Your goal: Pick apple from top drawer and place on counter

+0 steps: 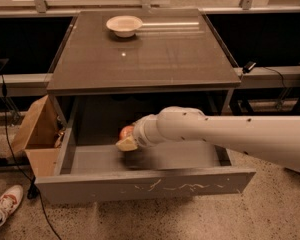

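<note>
The top drawer is pulled open below the counter, its grey front panel marked with pale scratches. My white arm reaches in from the right. My gripper is inside the drawer, left of centre, and shut on the small red apple. The apple shows just above a cream finger. It is held a little above the drawer floor, under the counter's front edge. Part of the apple is hidden by the gripper.
A shallow cream bowl stands at the back of the counter. An open brown cardboard box sits on the floor to the left of the drawer. A shoe and a black cable lie at the lower left.
</note>
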